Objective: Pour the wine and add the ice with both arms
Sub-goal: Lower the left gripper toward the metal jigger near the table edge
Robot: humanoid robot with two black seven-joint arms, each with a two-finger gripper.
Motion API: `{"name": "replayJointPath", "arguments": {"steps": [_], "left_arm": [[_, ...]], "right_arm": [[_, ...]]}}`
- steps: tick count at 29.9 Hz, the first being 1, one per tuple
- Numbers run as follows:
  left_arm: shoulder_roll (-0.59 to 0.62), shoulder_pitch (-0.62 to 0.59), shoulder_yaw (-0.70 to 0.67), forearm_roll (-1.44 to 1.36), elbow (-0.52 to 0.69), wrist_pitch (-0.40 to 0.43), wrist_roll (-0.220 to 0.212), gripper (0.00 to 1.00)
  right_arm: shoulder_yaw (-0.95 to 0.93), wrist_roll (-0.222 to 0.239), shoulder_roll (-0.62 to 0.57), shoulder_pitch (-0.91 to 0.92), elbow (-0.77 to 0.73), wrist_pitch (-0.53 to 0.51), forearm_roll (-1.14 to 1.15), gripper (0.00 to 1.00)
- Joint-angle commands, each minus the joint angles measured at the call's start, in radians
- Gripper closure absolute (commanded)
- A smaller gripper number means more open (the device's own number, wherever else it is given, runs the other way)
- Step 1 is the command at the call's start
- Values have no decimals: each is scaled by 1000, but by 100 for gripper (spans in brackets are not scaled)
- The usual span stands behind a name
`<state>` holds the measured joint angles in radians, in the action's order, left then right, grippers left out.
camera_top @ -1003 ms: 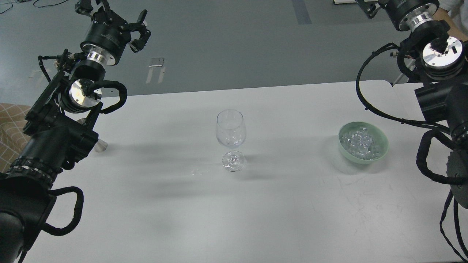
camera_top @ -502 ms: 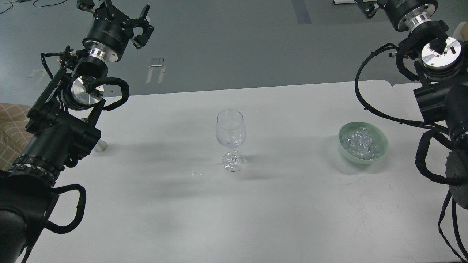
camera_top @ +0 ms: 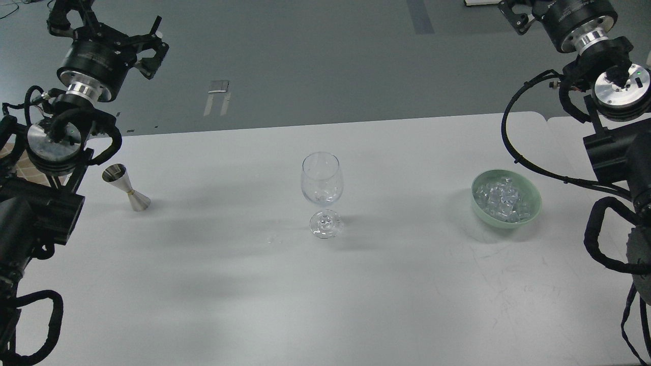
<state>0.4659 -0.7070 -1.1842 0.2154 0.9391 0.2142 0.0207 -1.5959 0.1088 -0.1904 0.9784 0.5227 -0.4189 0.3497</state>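
Note:
A clear stemmed wine glass [camera_top: 321,185] stands upright in the middle of the white table [camera_top: 356,305]; it looks empty. The ice [camera_top: 501,199], many small clear cubes, fills a pale green bowl [camera_top: 529,209] to the glass's right. My left gripper [camera_top: 107,29] is raised at the far left, above and behind the table's edge, its prongs spread and holding nothing. My right gripper [camera_top: 513,11] is at the top right; only one prong shows, and the rest is cut off by the frame's edge. No wine bottle is in view.
A small steel jigger [camera_top: 128,188] stands at the table's left, just right of my left arm. A tiny clear speck [camera_top: 273,239] lies in front and left of the glass. Black cables loop off both arms. Grey floor lies beyond the table.
My left arm has swung left and outward, uncovering the steel jigger it had hidden. My right arm has shifted slightly right. The glass and the bowl have not moved.

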Motion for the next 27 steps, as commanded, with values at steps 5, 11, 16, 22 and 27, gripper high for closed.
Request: {"name": "replayJointPath", "arguments": {"steps": [5,11,16,22,27], "left_arm": [[-4,228,-173,42,228,-202,-5,5],[17,380,-270,191,443,-390,-126,8],[14,446,-426,206,533,-619,-323,12],[11,560,-453,203,546,-582,-355,13],[10,719,-453,203,547,-302,-360,16]], "right_arm": [[4,0,-12,-23,-3,2,0,0],[4,-3,-12,-55,0,2,0,0],[2,-4,-12,-72,3,6,0,0],[2,-4,-17,-75,2,8,0,0],[5,-4,-17,-76,2,8,0,0]]}}
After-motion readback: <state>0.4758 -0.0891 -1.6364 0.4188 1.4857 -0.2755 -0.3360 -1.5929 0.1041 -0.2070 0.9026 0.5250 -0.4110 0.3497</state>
